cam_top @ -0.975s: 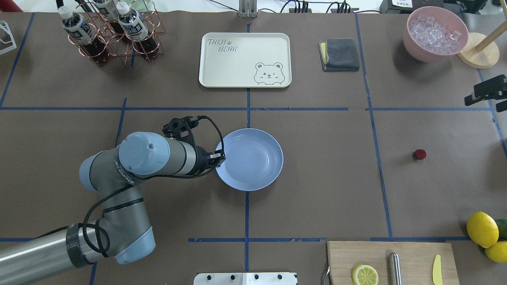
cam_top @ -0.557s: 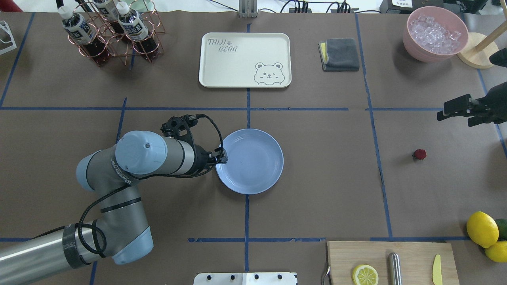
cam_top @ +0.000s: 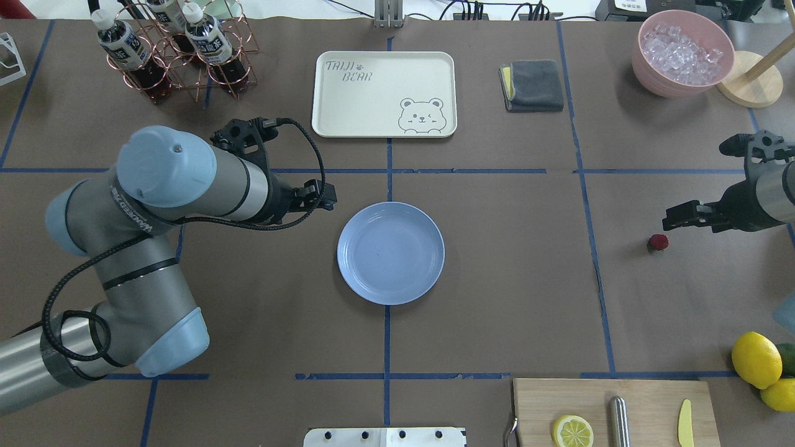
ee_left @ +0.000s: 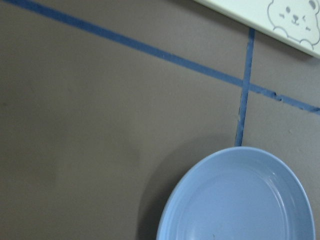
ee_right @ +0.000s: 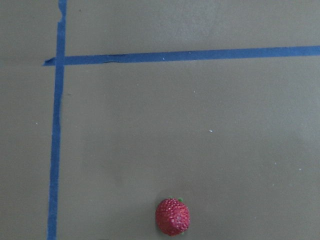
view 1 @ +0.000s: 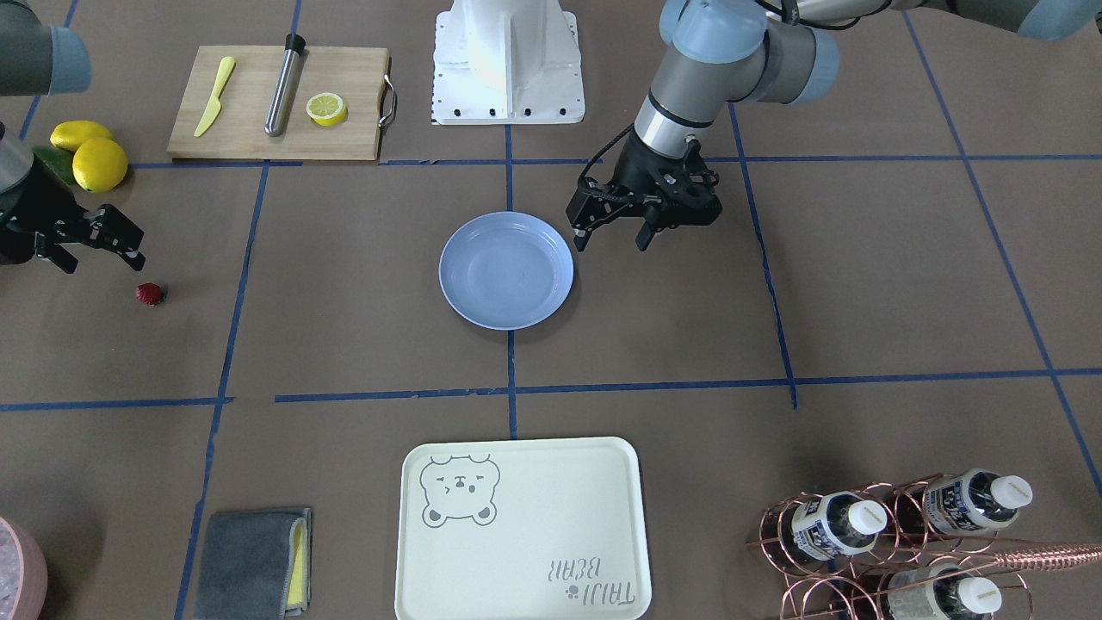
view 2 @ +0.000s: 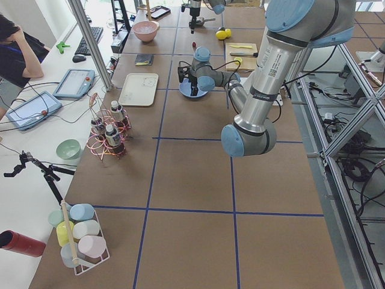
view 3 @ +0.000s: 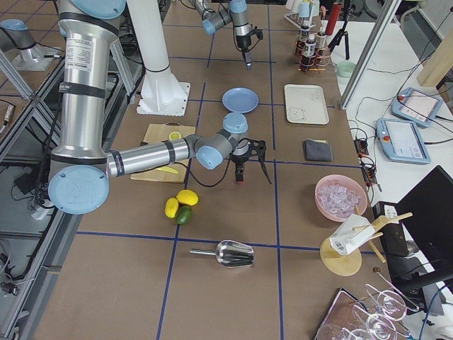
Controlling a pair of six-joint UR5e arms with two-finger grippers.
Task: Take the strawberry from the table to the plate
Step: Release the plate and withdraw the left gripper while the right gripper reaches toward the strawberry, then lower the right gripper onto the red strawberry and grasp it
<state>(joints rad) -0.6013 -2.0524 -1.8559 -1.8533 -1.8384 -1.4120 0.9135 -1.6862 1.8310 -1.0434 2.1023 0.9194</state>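
strawberry (view 1: 150, 294) lies near right end effector (view 1: 102, 257), spread wide (plate (view 1: 506, 270) well apart).

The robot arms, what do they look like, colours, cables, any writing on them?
Both the left arm and the right arm are silver-grey metal tubes with rounded light blue joint caps. The left one carries black lettering, too small to read, and a black cable looping along it. The left gripper and right gripper are black, each with two slim fingers.
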